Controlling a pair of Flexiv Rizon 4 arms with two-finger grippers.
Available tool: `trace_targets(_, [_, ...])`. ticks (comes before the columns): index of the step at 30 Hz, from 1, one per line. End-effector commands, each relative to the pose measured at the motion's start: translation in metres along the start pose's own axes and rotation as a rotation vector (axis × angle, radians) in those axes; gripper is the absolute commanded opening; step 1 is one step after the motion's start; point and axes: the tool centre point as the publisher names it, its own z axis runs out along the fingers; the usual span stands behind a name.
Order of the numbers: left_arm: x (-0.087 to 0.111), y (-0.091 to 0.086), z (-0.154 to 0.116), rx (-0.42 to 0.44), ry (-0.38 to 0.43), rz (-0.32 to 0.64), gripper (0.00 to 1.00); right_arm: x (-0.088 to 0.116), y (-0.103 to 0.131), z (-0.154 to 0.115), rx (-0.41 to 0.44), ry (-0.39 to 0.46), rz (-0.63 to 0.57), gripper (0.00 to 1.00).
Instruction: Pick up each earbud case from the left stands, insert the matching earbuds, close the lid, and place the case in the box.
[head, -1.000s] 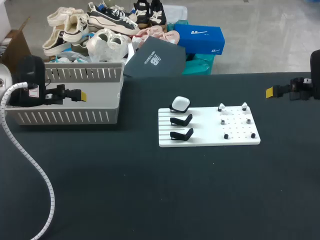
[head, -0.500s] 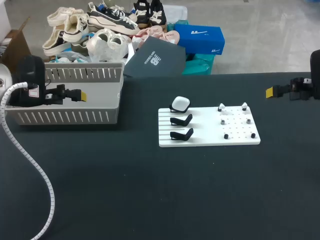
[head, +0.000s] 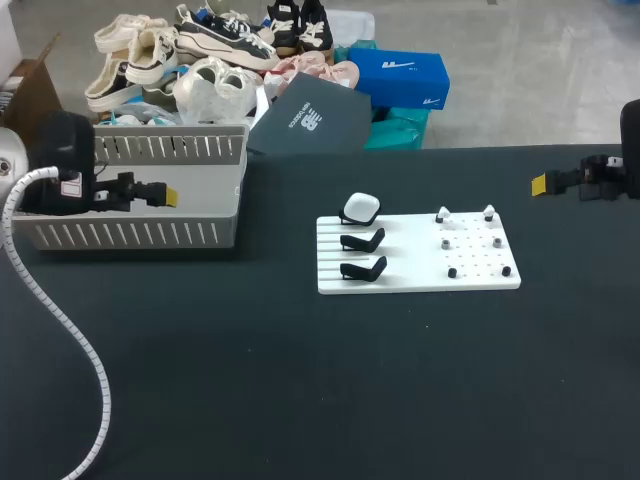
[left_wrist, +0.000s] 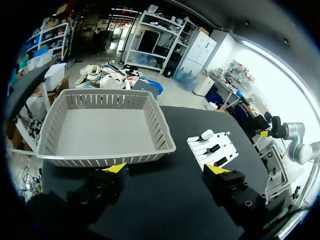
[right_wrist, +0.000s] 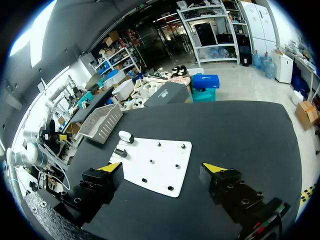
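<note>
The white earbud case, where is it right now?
In the head view, the white earbud case sits at the far left corner of the white board, just behind two black stands, with the grey basket further to its left.

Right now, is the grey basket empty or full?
Empty. The left wrist view shows the basket with a bare floor, nothing inside.

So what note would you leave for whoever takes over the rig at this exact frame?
Left gripper: fingers open, empty, at the grey basket.
Right gripper: fingers open, empty, off to the right of the white board.
White case sits on the far stand; the two nearer stands look empty. Earbuds sit on the board's pegs.
Done: nothing visible, the basket is empty.
Left: grasp the case, insert earbuds, close the lid, place it in the basket.
</note>
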Motion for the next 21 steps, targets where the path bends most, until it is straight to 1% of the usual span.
trace_targets(1, [-0.011,0.002,0.002,0.062,-0.009,0.055,1.00,0.000,-0.002,0.001,-0.006,0.001,-0.001,1.00])
trace_targets(6, [-0.020,-0.007,0.007,0.151,-0.007,0.167,1.00,0.000,-0.002,0.001,-0.006,0.001,-0.001,1.00])
trace_targets(8, [-0.023,-0.010,0.011,0.172,-0.008,0.210,1.00,0.000,-0.002,0.001,-0.006,0.001,-0.001,1.00])
trace_targets(9, [-0.025,-0.013,0.013,0.188,-0.006,0.248,1.00,0.000,-0.002,0.001,-0.006,0.001,-0.001,1.00])
trace_targets(10, [-0.025,-0.014,0.014,0.194,-0.005,0.258,1.00,0.000,-0.002,0.001,-0.006,0.001,-0.001,1.00])
trace_targets(11, [-0.026,-0.018,0.018,0.232,0.003,0.305,1.00,0.000,-0.002,0.001,-0.006,0.001,-0.001,1.00])
trace_targets(12, [-0.027,-0.021,0.020,0.249,0.012,0.333,1.00,0.000,-0.002,0.001,-0.006,0.001,-0.001,1.00])
trace_targets(15, [-0.029,-0.029,0.028,0.286,0.026,0.419,1.00,0.000,-0.002,0.001,-0.006,0.001,-0.001,1.00])
trace_targets(18, [-0.032,-0.036,0.036,0.312,0.021,0.499,1.00,0.000,-0.002,0.001,-0.006,0.001,-0.001,1.00])
trace_targets(19, [-0.032,-0.037,0.037,0.322,0.023,0.513,1.00,0.000,-0.002,0.001,-0.006,0.001,-0.001,1.00])
trace_targets(21, [-0.033,-0.042,0.043,0.353,0.026,0.568,1.00,0.000,-0.002,0.001,-0.006,0.001,-0.001,1.00])
